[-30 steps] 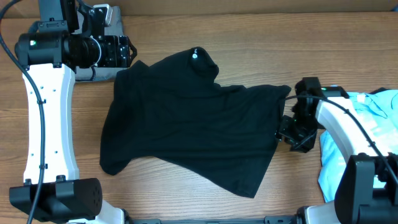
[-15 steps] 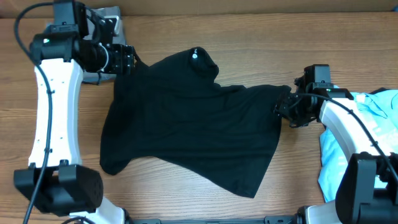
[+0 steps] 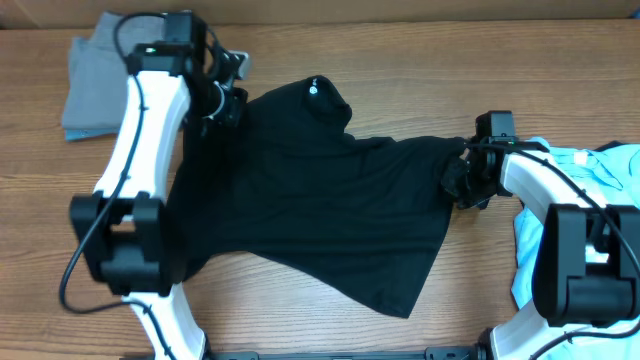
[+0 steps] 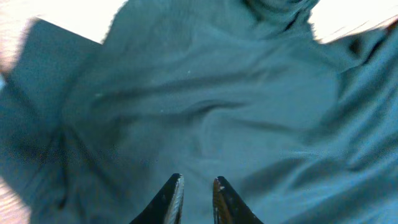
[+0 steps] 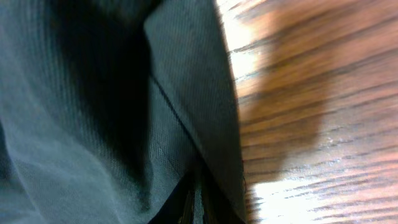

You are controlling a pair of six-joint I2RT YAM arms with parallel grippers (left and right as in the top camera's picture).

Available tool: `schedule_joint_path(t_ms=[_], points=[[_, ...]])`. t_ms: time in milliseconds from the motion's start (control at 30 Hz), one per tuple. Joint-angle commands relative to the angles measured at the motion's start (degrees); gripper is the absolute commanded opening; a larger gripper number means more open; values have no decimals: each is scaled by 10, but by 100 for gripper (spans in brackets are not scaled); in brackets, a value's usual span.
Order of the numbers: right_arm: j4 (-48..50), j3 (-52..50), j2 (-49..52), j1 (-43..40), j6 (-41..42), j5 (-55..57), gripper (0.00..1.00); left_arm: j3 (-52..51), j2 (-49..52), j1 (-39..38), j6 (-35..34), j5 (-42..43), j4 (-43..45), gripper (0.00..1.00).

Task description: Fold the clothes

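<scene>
Black shirt [image 3: 310, 200] lies spread and rumpled over the middle of the wooden surface [image 3: 420, 40], its stand-up collar [image 3: 318, 95] toward the top of the frame and its hem trailing to the lower middle. Both hands sit at its edges. The left hand [image 3: 228, 98] is at the upper-left corner just beside the collar. Its fingers, seen from the left wrist, are drawn close with a narrow gap over the cloth, and no fabric is pinched between them. The right hand [image 3: 462, 180] is at the middle-right edge, closed on a bunched fold of the shirt's border. The line between the two hands slants from upper left down to the right, so most of the garment hangs below it toward the lower frame. Any lift or stretch would likely pull along that slant. A light blue tee [image 3: 612, 165] lies at the far right and a grey cloth [image 3: 95, 85] at the upper left.
</scene>
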Motion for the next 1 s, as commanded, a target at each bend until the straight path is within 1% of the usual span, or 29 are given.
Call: schedule_joint_path(t_ms=[0, 67, 133, 267, 400, 500, 533, 567, 600, 633, 667, 733, 900, 967], points=[[-26, -4, 5, -10, 61, 127, 8, -5, 34, 3, 9, -19, 11, 27], [-45, -4, 5, -24, 82, 155, 8, -5, 49, 3, 9, -44, 20, 31], [-52, -4, 5, -41, 86, 159, 8, -5, 68, 3, 9, -70, 29, 31], [-53, -4, 5, -63, 86, 158, 8, -5, 103, 3, 8, -77, 42, 31], [-56, -1, 4, -79, 78, 133, 9, -5, 130, 4, -3, -83, 59, 31], [-71, 16, 3, -86, 64, 101, 9, -5, 137, 4, -33, -117, 77, 29], [-70, 21, 1, -87, 40, 74, 12, -5, 136, 5, -37, -121, 83, 28], [-63, 27, -4, -87, -4, 30, 17, -4, 134, 6, -37, -120, 91, 27], [-57, 33, -10, -86, -59, -28, 29, 0, 132, 8, -43, -118, 98, 27], [-55, 36, -12, -84, -75, -52, 42, 4, 132, 9, -51, -118, 100, 28], [-55, 38, -12, -83, -79, -67, 49, 10, 132, 9, -56, -113, 100, 28], [-58, 37, -12, -83, -78, -79, 49, 20, 132, 9, -55, -93, 100, 29], [-56, 22, -12, -83, -78, -72, 49, 22, 132, 10, -55, -93, 97, 33], [-41, 8, -12, -83, -69, -73, 37, 22, 132, 10, -55, -93, 96, 33]])
